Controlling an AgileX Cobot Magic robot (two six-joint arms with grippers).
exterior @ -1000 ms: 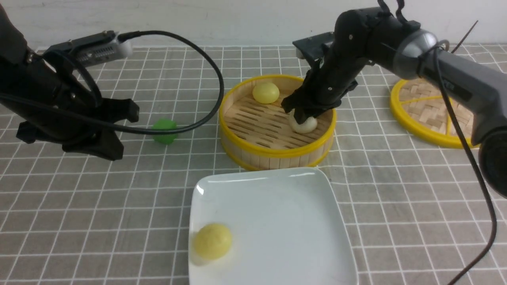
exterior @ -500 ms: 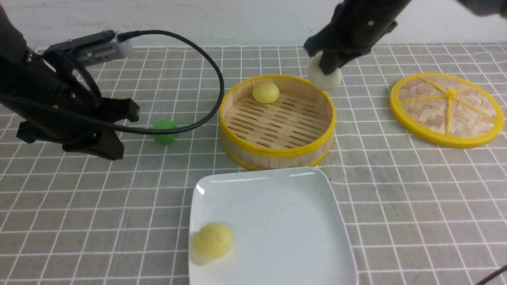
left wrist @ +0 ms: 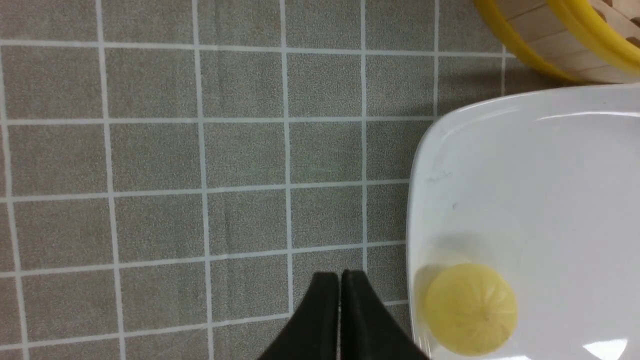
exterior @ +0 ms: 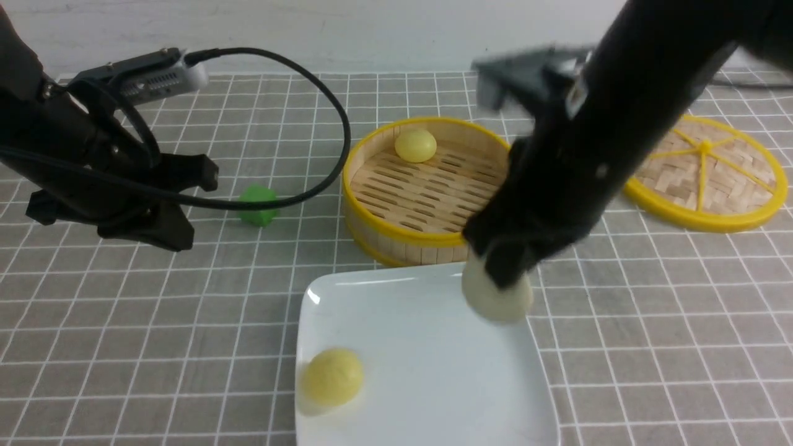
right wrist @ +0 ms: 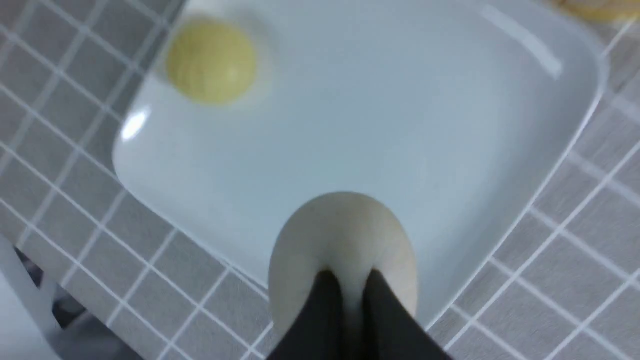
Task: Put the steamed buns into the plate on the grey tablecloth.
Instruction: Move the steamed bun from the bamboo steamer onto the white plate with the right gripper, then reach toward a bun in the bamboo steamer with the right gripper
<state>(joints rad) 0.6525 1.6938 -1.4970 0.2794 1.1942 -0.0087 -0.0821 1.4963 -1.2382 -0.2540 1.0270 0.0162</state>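
Front view: right tool (exterior: pixel 505 279) pinching the off-white bun (exterior: pixel 495 302) over the plate (exterior: pixel 433 384).
Its two dark tips press into the top of the bun, which hangs just under the tool, above the plate's far right corner and close to the rim; the bun is clear of the plate. A yellow bun (exterior: pixel 331 376) lies on the plate, well to the left of that tool and to the right of the left tool (left wrist: pixel 340 280). The left tool's tips are pressed together with nothing between them, over the grey tablecloth (exterior: pixel 155 322). A second yellow bun (exterior: pixel 416 145) sits in the steamer basket (exterior: pixel 378 232) beyond the right tool. The woven lid (exterior: pixel 712 186) lies flat to that tool's right, and a green piece (exterior: pixel 258 204) rests on the cloth near the left tool.
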